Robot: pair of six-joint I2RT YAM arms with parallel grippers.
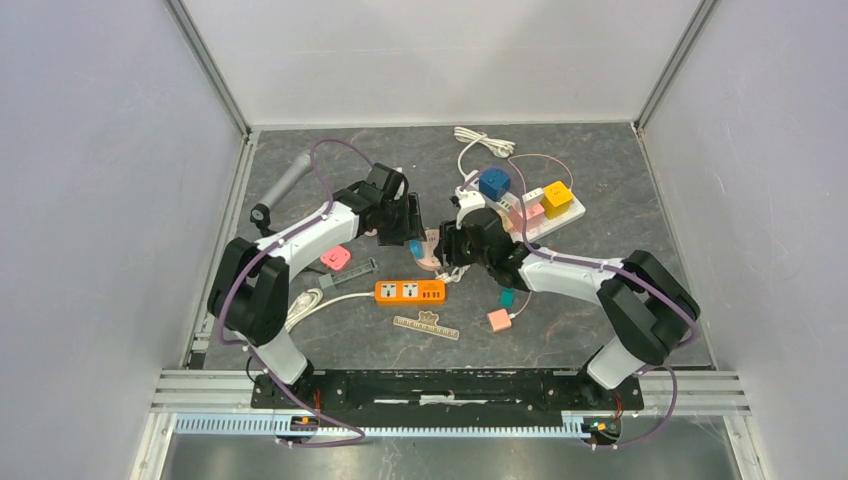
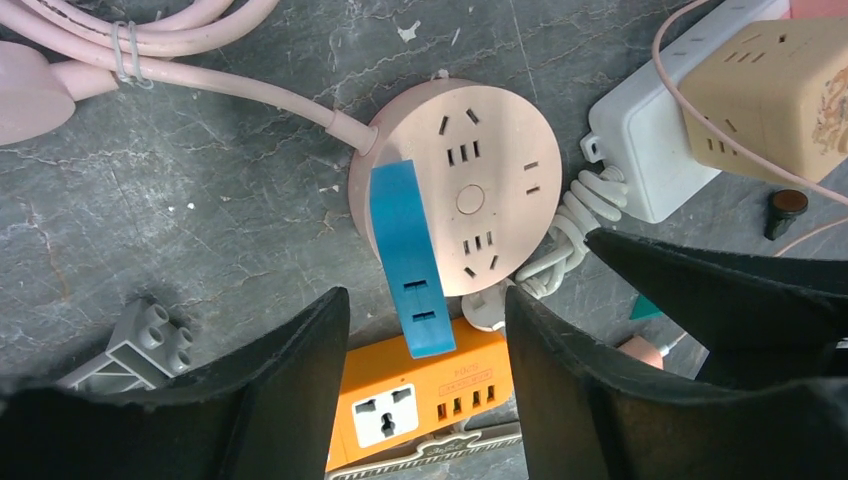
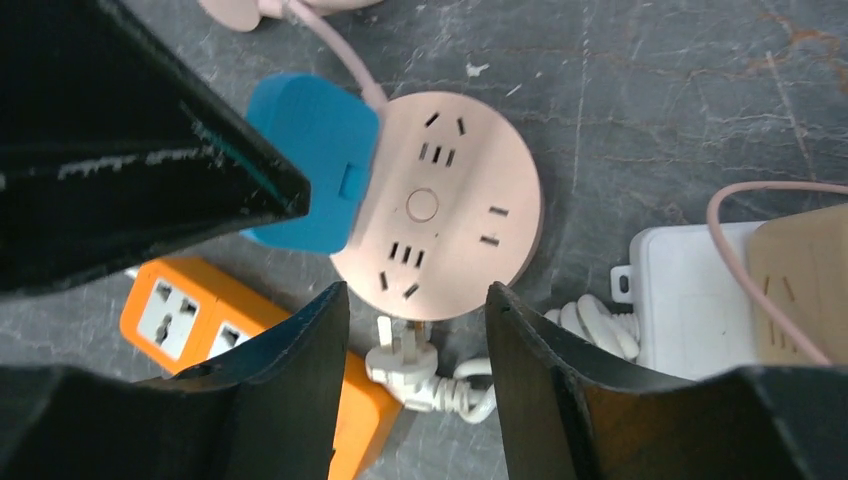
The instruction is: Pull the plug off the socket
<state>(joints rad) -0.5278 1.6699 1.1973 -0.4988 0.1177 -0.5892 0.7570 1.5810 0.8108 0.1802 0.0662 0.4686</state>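
Near edge: both arm bases stand on a black rail (image 1: pixel 430 388) at the front of the dark, stone-patterned surface (image 1: pixel 620 180).
Just past the rail: a pale ruler (image 1: pixel 427 325) lies flat, and a small pink adapter (image 1: pixel 499 320) sits to its right.
Next back: an orange power strip (image 1: pixel 410 291) lies crosswise. A teal plug (image 1: pixel 508 298) is at its right and a white corded plug (image 1: pixel 305 300) at its left.
Left fingers (image 2: pixel 320 340): released and spread wide, holding nothing. The plug's outer end shows in the gap between them, and neither finger touches it.
Right fingers (image 3: pixel 315 335): also released and spread, holding nothing. They face the left pair across the socket, whose near rim shows just beyond their gap.
Task thing: the blue plug (image 2: pixel 405 250) is still seated in the round pink socket (image 2: pixel 490 170). The socket lies flat at mid-surface, just behind the orange strip. The plug sits on one side of the socket's face and overhangs its rim toward that strip.
Beside the socket: a white three-pin plug (image 3: pixel 400 362) with a bundled cord lies just off its rim.
Farther: a white power strip (image 1: pixel 545 222) carries blue, pink and yellow cube adapters.
Farthest: a loose white cable (image 1: pixel 478 143) lies near the back wall, and a grey tube (image 1: pixel 285 185) lies at the far left.
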